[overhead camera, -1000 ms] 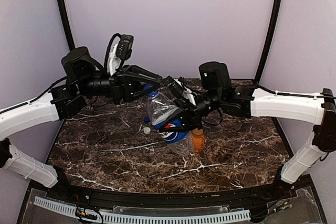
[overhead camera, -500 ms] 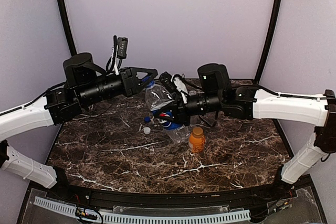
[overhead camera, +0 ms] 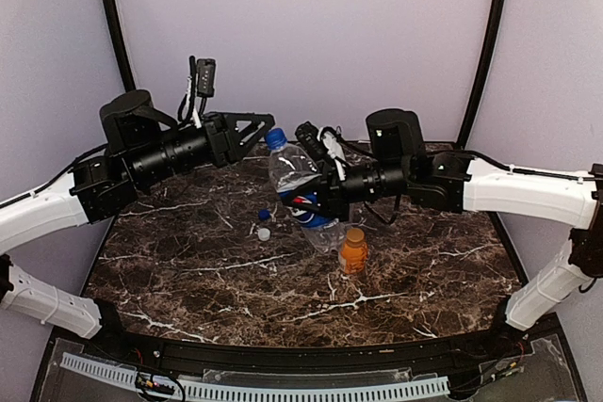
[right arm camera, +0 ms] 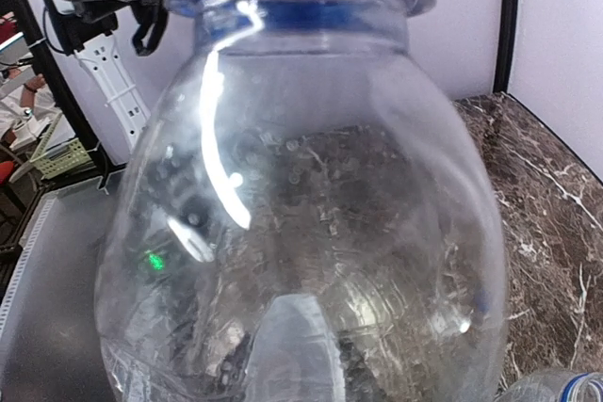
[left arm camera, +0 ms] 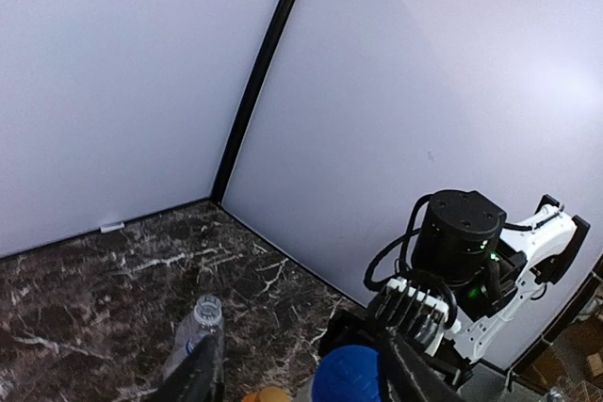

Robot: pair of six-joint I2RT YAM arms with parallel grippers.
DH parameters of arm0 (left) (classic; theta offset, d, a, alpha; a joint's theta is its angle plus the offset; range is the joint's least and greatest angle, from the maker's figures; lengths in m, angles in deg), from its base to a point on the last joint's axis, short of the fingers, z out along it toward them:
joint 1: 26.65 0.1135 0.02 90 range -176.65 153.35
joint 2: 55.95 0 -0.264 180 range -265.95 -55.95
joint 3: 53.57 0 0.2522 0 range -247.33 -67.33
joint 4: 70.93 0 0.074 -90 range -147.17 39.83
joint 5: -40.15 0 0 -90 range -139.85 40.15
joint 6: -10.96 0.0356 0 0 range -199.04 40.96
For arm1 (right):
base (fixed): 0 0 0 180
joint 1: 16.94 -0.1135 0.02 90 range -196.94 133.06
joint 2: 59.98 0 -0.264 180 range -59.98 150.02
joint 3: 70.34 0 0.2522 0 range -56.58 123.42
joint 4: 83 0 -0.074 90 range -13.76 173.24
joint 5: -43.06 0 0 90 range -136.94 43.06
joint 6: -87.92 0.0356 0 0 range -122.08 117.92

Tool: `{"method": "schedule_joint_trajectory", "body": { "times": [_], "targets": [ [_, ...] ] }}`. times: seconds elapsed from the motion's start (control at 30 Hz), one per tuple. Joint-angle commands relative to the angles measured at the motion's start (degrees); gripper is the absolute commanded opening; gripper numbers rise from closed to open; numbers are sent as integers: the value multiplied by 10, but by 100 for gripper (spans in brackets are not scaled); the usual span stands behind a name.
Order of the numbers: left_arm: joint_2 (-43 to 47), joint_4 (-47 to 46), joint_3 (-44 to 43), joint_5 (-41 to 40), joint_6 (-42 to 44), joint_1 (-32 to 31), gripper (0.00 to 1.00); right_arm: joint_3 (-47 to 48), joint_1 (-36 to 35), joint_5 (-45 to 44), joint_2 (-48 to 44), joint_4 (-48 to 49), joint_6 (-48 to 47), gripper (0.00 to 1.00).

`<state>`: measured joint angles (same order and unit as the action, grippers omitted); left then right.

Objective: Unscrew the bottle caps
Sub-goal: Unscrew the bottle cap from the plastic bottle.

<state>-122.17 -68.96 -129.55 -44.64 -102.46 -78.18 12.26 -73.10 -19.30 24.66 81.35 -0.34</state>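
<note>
Top camera looks down from behind; left wrist faces the back corner (left arm camera: pixel 219 197); right wrist hugs the bottle (right arm camera: pixel 301 233) — all three share its blue cap (overhead camera: pixel 274 139).

Right hand (overhead camera: pixel 316 198) has the Pepsi bottle (overhead camera: pixel 294 181) up off the bench (overhead camera: pixel 188 261), tilted, neck pointing up and to the left. Its cap (overhead camera: pixel 274 138) sits just off the spread fingertips of the left hand (overhead camera: pixel 267 134), over on the left. Down on the bench, the short bottle (overhead camera: pixel 353 251) stands just right of the raised one, another bottle (left arm camera: pixel 193 331) stands upright, and two loose caps (overhead camera: pixel 264 217) sit to the left, one before the other.
</note>
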Motion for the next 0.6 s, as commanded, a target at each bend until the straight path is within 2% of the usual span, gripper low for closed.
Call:
{"method": "schedule_joint_trajectory", "body": {
  "times": [0.0, 0.13, 0.3, 0.57],
  "targets": [
    [43, -30, 1, 95, 58, 14, 63, -2, 9, 132, -27, 31, -14, 5],
    [46, -25, -8, 212, 81, 25, 69, 6, 13, 228, -16, 24, -23, 6],
    [29, -11, -36, 327, 92, 26, 69, 31, 13, 312, 7, 4, -29, 6],
    [-6, -28, -50, 401, 75, 26, 54, 53, 13, 357, 37, 5, -20, 6]
  ]
}}
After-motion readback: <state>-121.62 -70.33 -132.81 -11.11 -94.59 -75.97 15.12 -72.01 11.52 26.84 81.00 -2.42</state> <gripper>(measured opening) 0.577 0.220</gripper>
